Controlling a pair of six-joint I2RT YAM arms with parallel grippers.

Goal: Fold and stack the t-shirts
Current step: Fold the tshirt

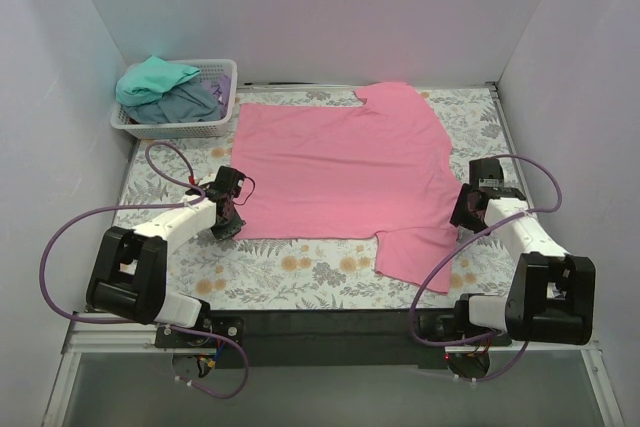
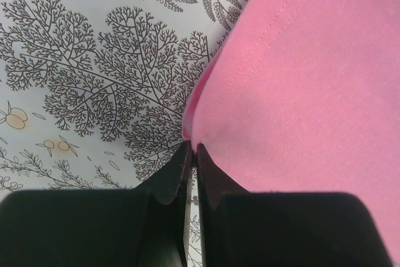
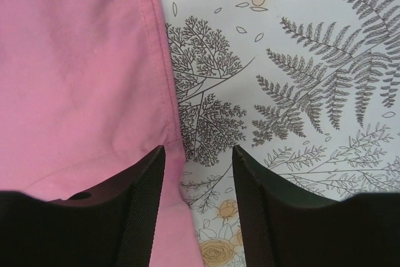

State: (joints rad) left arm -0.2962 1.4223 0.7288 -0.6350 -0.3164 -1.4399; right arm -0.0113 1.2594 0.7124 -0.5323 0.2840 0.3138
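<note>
A pink t-shirt (image 1: 340,167) lies spread flat on the floral table cover. My left gripper (image 1: 228,219) sits at its near left corner; in the left wrist view (image 2: 192,148) the jaws are closed on the pinched edge of the pink cloth (image 2: 300,92). My right gripper (image 1: 466,209) is at the shirt's right edge by the sleeve; in the right wrist view (image 3: 199,157) it is open, straddling the hem of the pink shirt (image 3: 81,73). Teal (image 1: 158,79) and grey-blue (image 1: 185,105) t-shirts lie crumpled in the basket.
A white lattice basket (image 1: 172,128) stands at the back left corner. White walls close in the table on the left, back and right. Purple cables loop beside both arms. The floral cover (image 1: 300,272) shows in front of the shirt.
</note>
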